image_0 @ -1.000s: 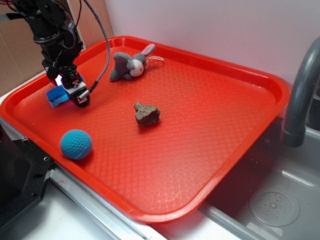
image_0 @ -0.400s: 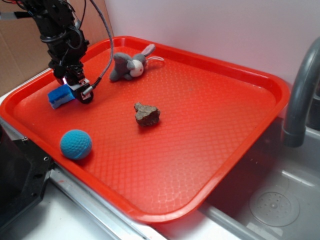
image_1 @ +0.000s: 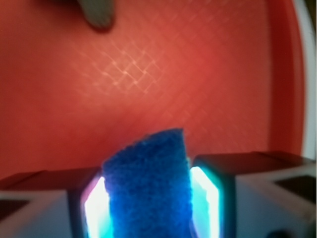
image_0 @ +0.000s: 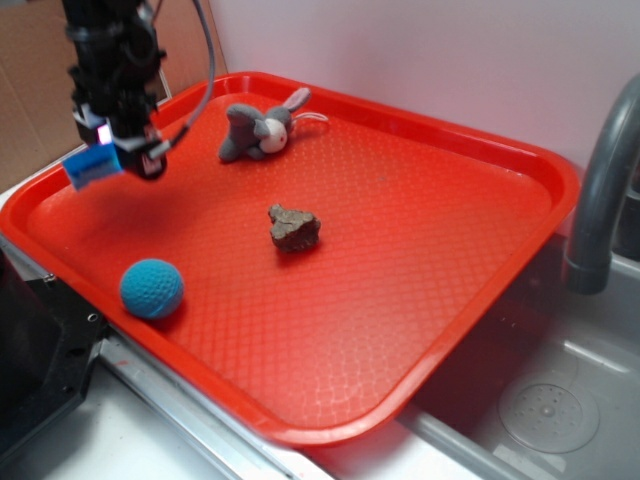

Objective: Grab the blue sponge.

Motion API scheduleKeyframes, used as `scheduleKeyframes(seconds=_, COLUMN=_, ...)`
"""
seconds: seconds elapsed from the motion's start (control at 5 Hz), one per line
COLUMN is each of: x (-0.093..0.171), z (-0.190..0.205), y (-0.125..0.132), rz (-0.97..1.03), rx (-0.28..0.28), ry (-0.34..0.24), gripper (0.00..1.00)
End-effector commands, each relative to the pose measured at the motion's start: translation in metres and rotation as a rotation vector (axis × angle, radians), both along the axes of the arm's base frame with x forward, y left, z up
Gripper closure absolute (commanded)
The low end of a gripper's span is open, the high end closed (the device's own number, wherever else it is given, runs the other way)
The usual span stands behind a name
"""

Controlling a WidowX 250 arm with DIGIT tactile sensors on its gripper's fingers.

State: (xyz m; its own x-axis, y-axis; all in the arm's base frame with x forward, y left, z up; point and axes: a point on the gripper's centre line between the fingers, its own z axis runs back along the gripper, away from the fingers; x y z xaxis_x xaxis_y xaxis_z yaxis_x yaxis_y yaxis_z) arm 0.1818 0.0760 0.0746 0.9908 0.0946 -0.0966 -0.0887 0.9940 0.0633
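The jaws of the gripper (image_0: 100, 160) are clamped on the blue sponge (image_1: 147, 186), held clear above the red tray (image_0: 480, 150), so the grab looks done.

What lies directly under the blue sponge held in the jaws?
Only bare red tray lies under the blue sponge, lifted clear. The jaws cover its sides.
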Motion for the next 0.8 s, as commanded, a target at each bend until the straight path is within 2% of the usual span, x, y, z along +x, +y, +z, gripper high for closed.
scheduleKeyframes(seconds=0.0, x=0.015, z=0.087, y=-0.065, rz=0.063, rx=-0.052, ry=-0.063, gripper=1.00)
scheduleKeyframes(seconds=0.2, x=0.010, z=0.117, y=-0.086, rz=0.027, rx=-0.100, ry=-0.108, gripper=1.00)
scheduleKeyframes(seconds=0.4, x=0.004, z=0.133, y=-0.097, rz=0.025, rx=-0.084, ry=-0.155, gripper=1.00)
scheduleKeyframes(seconds=0.6, x=-0.005, z=0.139, y=-0.095, rz=0.061, rx=-0.092, ry=-0.206, gripper=1.00)
